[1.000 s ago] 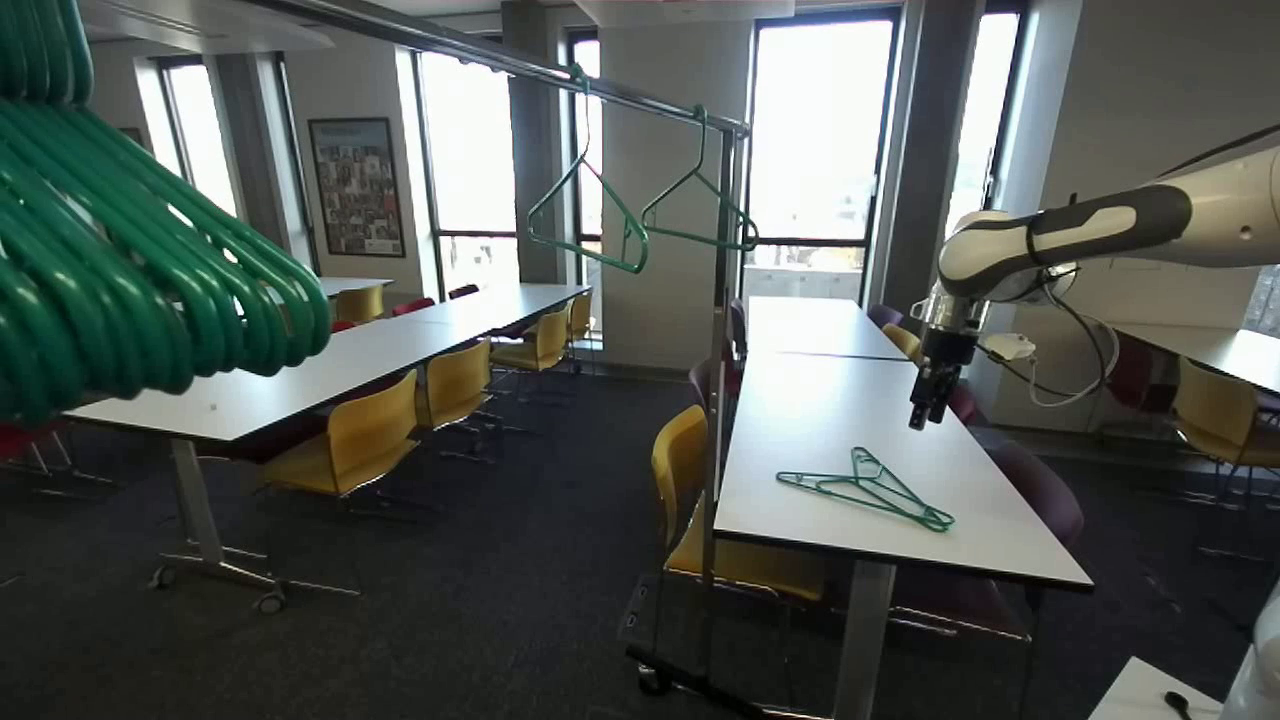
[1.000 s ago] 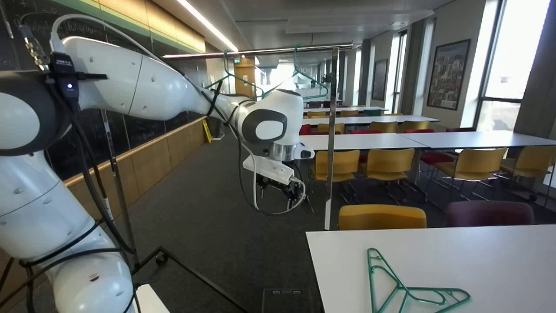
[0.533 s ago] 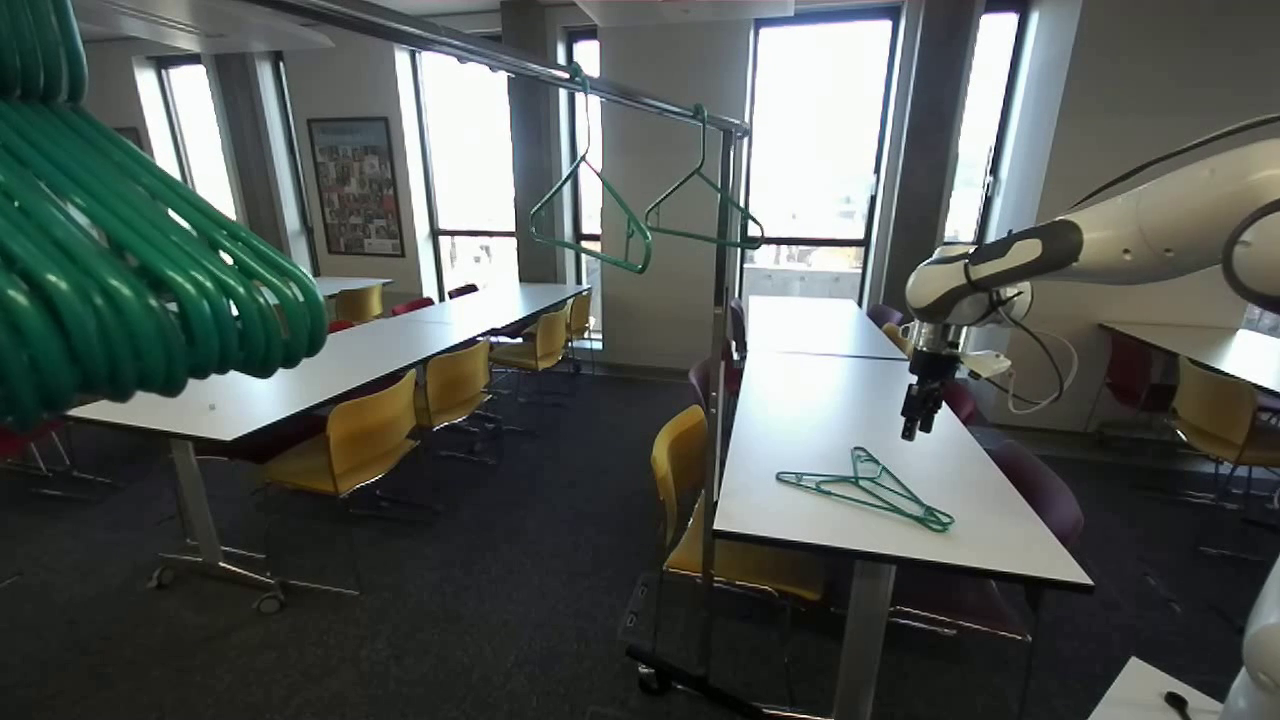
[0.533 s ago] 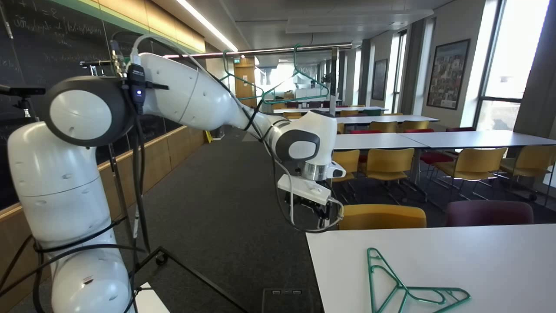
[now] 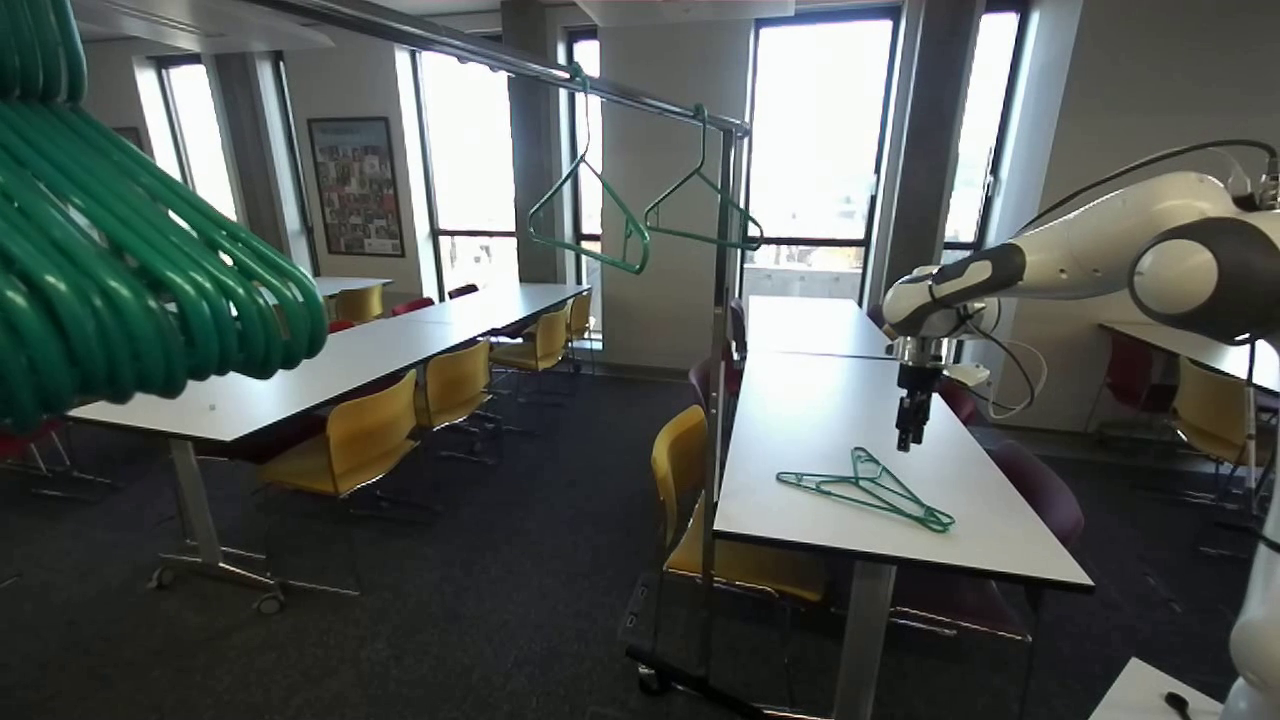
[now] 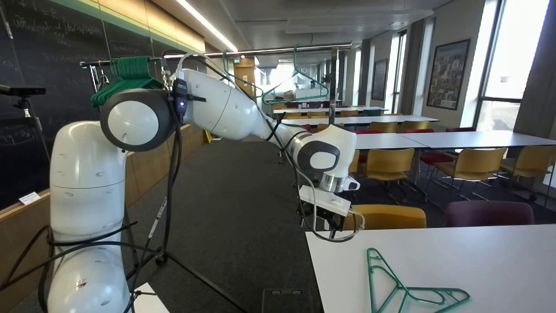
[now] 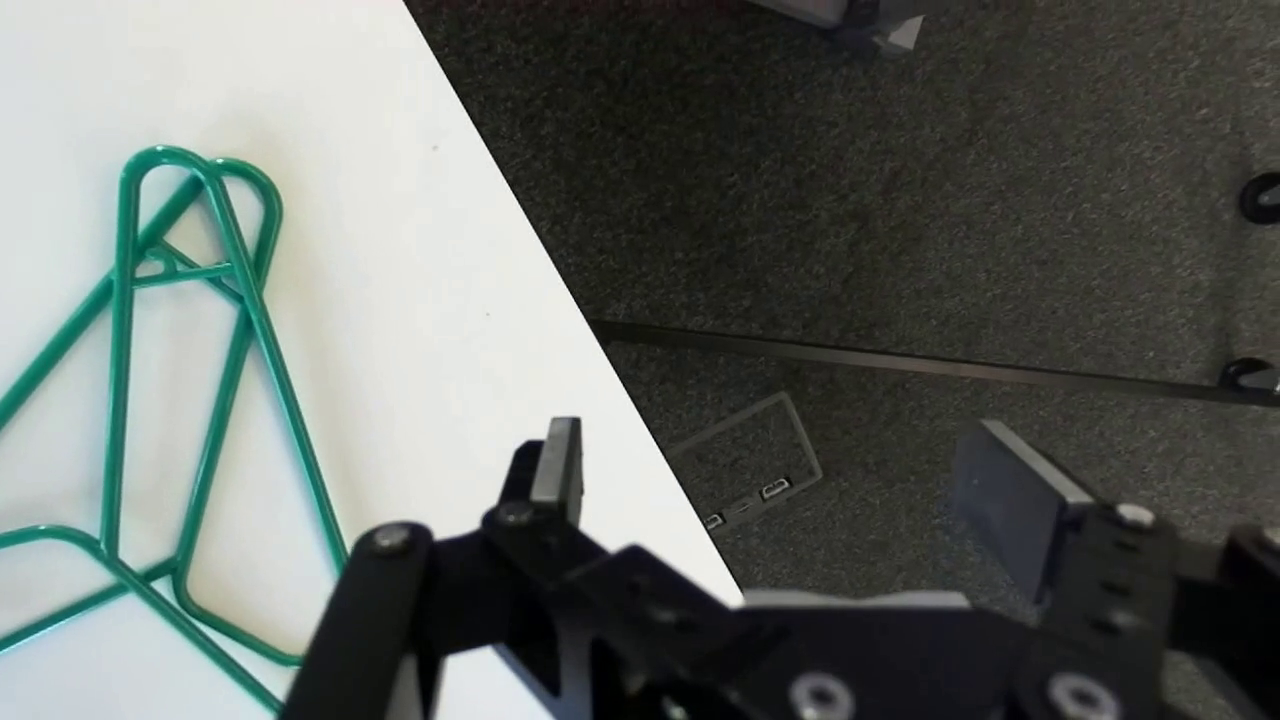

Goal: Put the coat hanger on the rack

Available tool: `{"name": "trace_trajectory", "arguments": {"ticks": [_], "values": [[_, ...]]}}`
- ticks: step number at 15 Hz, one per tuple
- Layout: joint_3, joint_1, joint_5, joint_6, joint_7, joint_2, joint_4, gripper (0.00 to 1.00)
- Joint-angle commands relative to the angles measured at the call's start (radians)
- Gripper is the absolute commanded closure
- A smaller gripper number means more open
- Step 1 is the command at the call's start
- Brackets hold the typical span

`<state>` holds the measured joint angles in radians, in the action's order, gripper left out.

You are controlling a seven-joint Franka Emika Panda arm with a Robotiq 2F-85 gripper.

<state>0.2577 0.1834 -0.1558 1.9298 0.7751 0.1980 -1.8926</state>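
Two overlapping thin green coat hangers lie flat on the white table in an exterior view (image 5: pixel 866 498). They show in the other views too, a coat hanger (image 6: pixel 405 287) at the lower right and a coat hanger (image 7: pixel 117 400) at the left of the wrist view. The rack's metal top bar (image 5: pixel 640 96) also shows in an exterior view (image 6: pixel 282 51). My gripper (image 5: pixel 906 442) is above the table, off to one side of the hangers, pointing down. In the wrist view my gripper (image 7: pixel 790 470) is wide open with nothing between the fingers, over the table edge and floor.
Two green hangers (image 5: pixel 640 228) hang apart on the bar near the rack's post (image 5: pixel 716 420). A dense bunch of green hangers (image 5: pixel 170 280) (image 6: pixel 130 71) hangs farther along, also seen behind my arm. A yellow chair (image 6: pixel 386 216) and a purple chair (image 6: pixel 490 214) stand by the table (image 6: pixel 499 261).
My arm has swung toward the table, and the gripper has come lower and nearer to the hangers. The hangers on the table have not moved. The bunched hangers now show behind the arm.
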Motion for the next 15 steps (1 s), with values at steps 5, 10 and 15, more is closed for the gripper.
{"name": "trace_trajectory", "arguments": {"ticks": [5, 10, 15], "values": [[-0.039, 0.038, 0.035, 0.093, -0.023, 0.055, 0.024, 0.00], [-0.044, 0.090, 0.030, 0.180, -0.033, 0.210, 0.110, 0.00], [-0.047, 0.144, 0.079, 0.244, -0.075, 0.379, 0.224, 0.00]]}}
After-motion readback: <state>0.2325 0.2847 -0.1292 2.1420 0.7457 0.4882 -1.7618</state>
